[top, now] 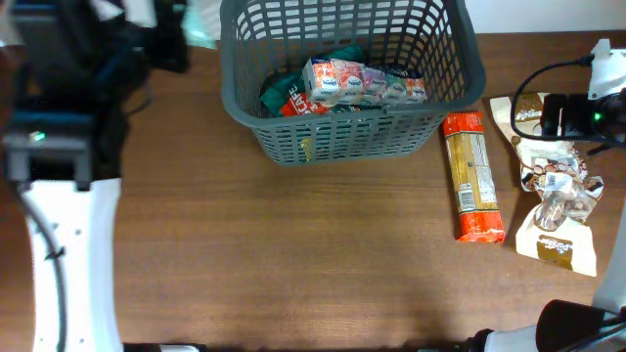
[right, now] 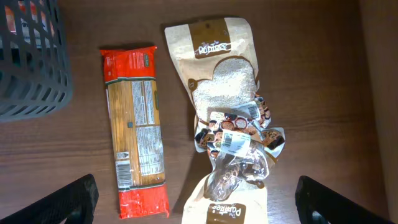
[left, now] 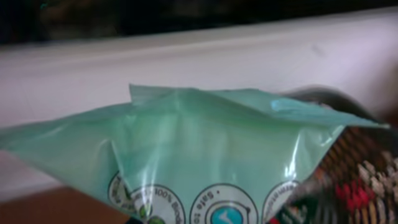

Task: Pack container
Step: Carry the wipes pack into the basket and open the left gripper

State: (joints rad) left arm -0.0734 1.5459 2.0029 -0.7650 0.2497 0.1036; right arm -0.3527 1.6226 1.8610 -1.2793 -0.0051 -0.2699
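The dark grey basket (top: 342, 137) stands at the back centre and holds a white-and-pink multipack (top: 362, 80), a red packet (top: 287, 98) and a dark green packet. My left gripper (top: 168, 37) is raised left of the basket, shut on a pale green packet (top: 202, 24) that fills the left wrist view (left: 205, 149); its fingers are hidden. My right gripper (top: 562, 115) hangs open and empty (right: 199, 208) above the packets on the right. The basket's corner shows in the right wrist view (right: 28, 74).
A long spaghetti packet (top: 472, 176) (right: 135, 130) lies right of the basket. Further right lie two beige bags (top: 559, 246) (right: 217, 68) with a crumpled clear snack packet (top: 558, 186) (right: 239, 140) on top. A white wall runs behind the table.
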